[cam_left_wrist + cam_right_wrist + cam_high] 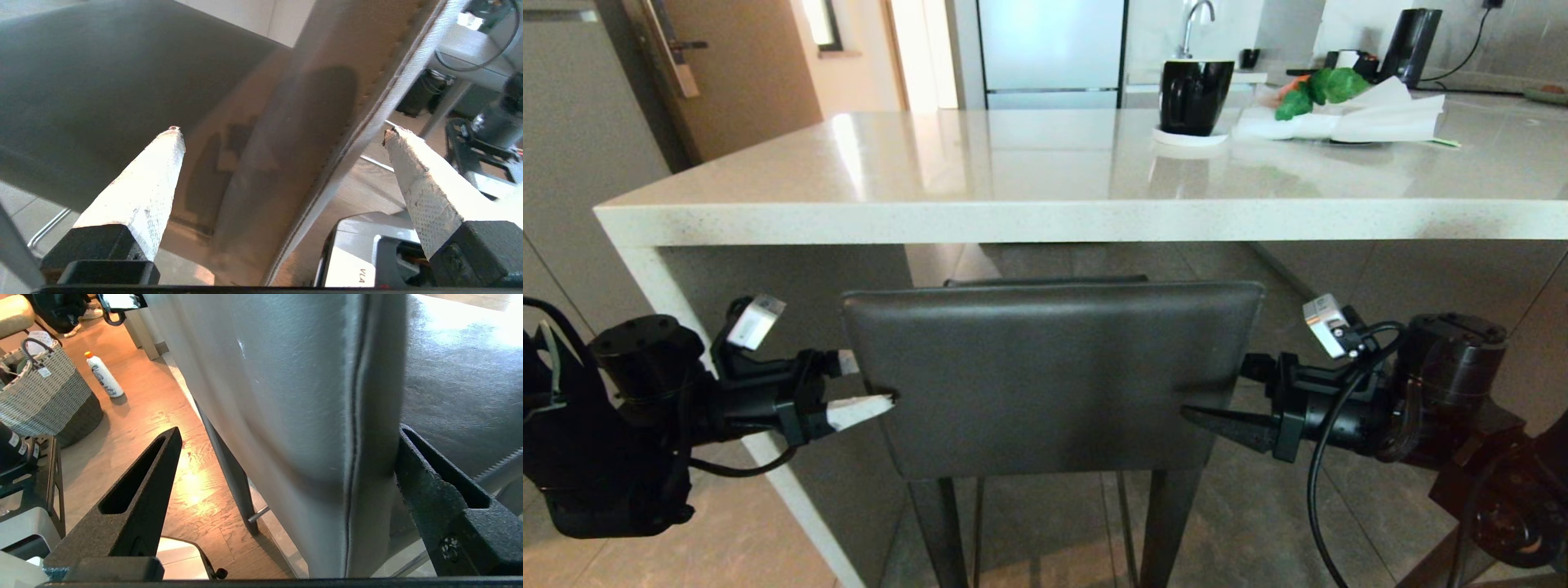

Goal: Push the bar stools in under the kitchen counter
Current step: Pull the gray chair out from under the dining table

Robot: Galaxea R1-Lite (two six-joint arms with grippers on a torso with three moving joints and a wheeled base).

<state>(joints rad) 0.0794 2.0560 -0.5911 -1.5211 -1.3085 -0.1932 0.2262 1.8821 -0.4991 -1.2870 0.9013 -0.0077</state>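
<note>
One bar stool stands in front of the kitchen counter (1045, 220), its dark grey backrest (1054, 376) facing me just below the counter's thick edge. My left gripper (870, 381), with white fingers, is open astride the backrest's left edge (327, 163); the edge runs between the two fingers (139, 192). My right gripper (1205, 396), with black fingers, is open astride the right edge (355, 437). Its far finger (441, 498) lies against the backrest's front face, and the near finger (135, 506) stands apart from the back face. The backrest hides most of the seat.
The counter's white slab side leg (686, 327) stands close to my left arm. A black mug on a white coaster (1194, 94) and paper with green leaves (1339, 106) are on the countertop. A woven basket (45, 392) and a bottle (104, 374) sit on the wooden floor behind.
</note>
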